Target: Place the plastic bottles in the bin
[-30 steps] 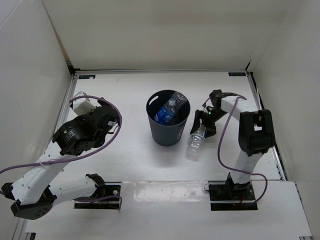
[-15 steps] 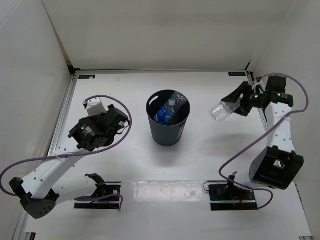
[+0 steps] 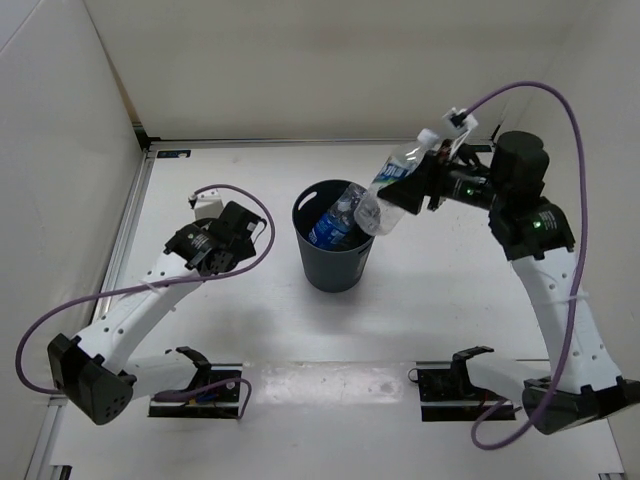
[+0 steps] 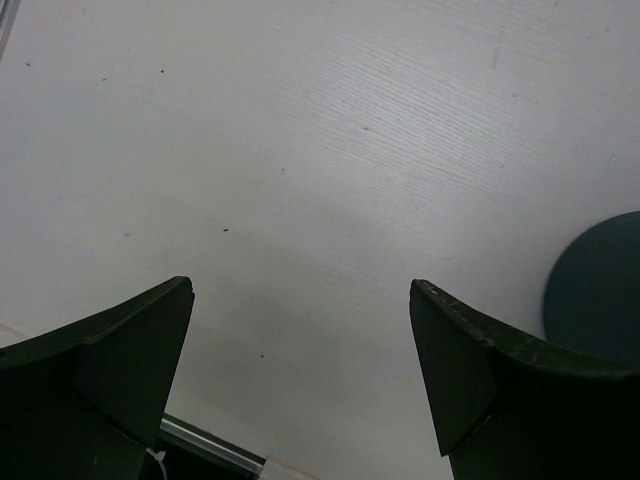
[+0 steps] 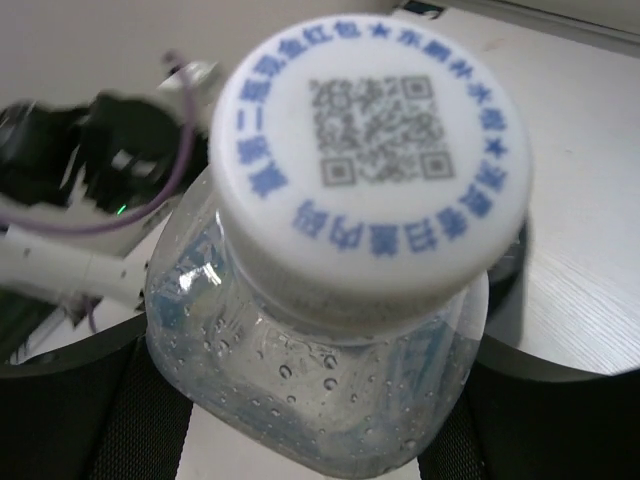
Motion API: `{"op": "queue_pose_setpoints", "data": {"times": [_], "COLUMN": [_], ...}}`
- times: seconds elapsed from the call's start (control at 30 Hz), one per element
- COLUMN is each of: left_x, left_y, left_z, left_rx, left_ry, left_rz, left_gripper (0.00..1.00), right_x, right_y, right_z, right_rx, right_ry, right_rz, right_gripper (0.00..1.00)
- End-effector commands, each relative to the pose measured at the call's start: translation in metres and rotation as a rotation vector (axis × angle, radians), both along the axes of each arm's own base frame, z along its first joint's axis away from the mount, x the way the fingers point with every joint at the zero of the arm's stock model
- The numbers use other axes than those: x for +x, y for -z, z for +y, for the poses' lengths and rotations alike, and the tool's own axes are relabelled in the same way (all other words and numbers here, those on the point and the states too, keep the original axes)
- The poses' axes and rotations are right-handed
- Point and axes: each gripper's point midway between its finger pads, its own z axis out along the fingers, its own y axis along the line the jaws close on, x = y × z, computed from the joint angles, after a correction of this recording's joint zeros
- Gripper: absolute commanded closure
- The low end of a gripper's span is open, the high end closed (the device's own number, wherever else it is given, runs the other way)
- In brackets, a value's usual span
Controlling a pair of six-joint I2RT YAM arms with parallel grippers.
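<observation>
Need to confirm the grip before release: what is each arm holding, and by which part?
Right gripper holds a clear bottle by its body, well below the cap. Left gripper is open, holding nothing.

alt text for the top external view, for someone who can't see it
The right end effector holds a clear plastic bottle tilted above the rim of a dark round bin, which already contains a blue-labelled bottle. The left arm sits to the bin's left, holding nothing.

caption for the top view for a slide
Right gripper holds a clear bottle tilted above the bin; left gripper open.
</observation>
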Motion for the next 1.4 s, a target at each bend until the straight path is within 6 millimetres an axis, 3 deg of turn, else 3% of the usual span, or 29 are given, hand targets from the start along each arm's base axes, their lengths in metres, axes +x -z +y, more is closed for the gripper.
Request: {"op": "queue_pose_setpoints", "data": {"times": [0.0, 0.17, 0.43, 0.6, 0.7, 0.77, 0.8, 0.87, 0.9, 0.97, 1.07, 1.1, 1.13, 1.2, 1.23, 1.3, 1.33, 1.37], "left_x": [0.023, 0.038, 0.033, 0.02, 0.016, 0.013, 0.012, 0.012, 0.012, 0.012, 0.015, 0.018, 0.017, 0.018, 0.018, 0.019, 0.02, 0.021], "left_y": [-0.008, -0.003, -0.001, 0.001, 0.002, 0.004, 0.004, 0.004, 0.005, 0.004, 0.005, 0.002, 0.004, 0.004, 0.005, 0.005, 0.004, 0.003], "left_z": [-0.013, -0.02, -0.024, -0.013, -0.008, -0.006, -0.005, -0.003, -0.003, -0.004, -0.004, -0.006, -0.006, -0.006, -0.005, -0.005, -0.006, -0.005], "left_rx": [-0.066, -0.073, -0.11, -0.121, -0.12, -0.12, -0.12, -0.122, -0.119, -0.122, -0.114, -0.123, -0.117, -0.11, -0.107, -0.104, -0.104, -0.105], "left_ry": [0.047, 0.065, 0.073, 0.042, 0.03, 0.022, 0.019, 0.014, 0.01, 0.015, 0.017, 0.018, 0.019, 0.02, 0.021, 0.023, 0.024, 0.024], "left_rz": [-0.026, 0.007, 0.015, -0.002, -0.006, -0.004, -0.003, -0.005, 0.0, -0.003, 0.002, -0.013, 0.0, 0.006, 0.012, 0.013, 0.011, 0.009], "left_gripper": [0.0, 0.0, 0.0, 0.0, 0.0, 0.0, 0.0, 0.0, 0.0, 0.0, 0.0, 0.0, 0.0, 0.0, 0.0, 0.0, 0.0, 0.0], "right_x": [-0.011, -0.013, 0.031, 0.044, 0.042, 0.037, 0.035, 0.028, 0.026, 0.023, 0.029, 0.04, 0.043, 0.064, 0.065, 0.083, 0.093, 0.095], "right_y": [0.004, 0.043, 0.045, 0.041, 0.056, 0.066, 0.078, 0.079, 0.085, 0.075, 0.037, 0.029, 0.0, -0.014, -0.041, -0.048, -0.057, -0.065], "right_z": [0.02, 0.039, 0.051, 0.055, 0.061, 0.064, 0.064, 0.063, 0.063, 0.059, 0.05, 0.038, 0.033, 0.009, 0.002, -0.021, -0.048, -0.058], "right_rx": [-0.058, -0.17, -0.195, -0.187, -0.212, -0.233, -0.255, -0.267, -0.28, -0.265, -0.213, -0.204, -0.17, -0.152, -0.114, -0.098, -0.09, -0.08], "right_ry": [-0.077, -0.093, -0.003, 0.017, -0.002, -0.023, -0.027, -0.035, -0.037, -0.03, 0.01, 0.056, 0.086, 0.18, 0.205, 0.286, 0.367, 0.397], "right_rz": [-0.145, -0.167, -0.171, -0.16, -0.145, -0.147, -0.13, -0.15, -0.143, -0.168, -0.222, -0.223, -0.266, -0.263, -0.295, -0.268, -0.258, -0.257], "right_gripper": [0.75, 0.71, 0.72, 0.74, 0.72, 0.67, 0.57, 0.44, 0.31, 0.1, 0.1, 0.1, 0.1, 0.1, 0.1, 0.1, 0.1, 0.1]}}
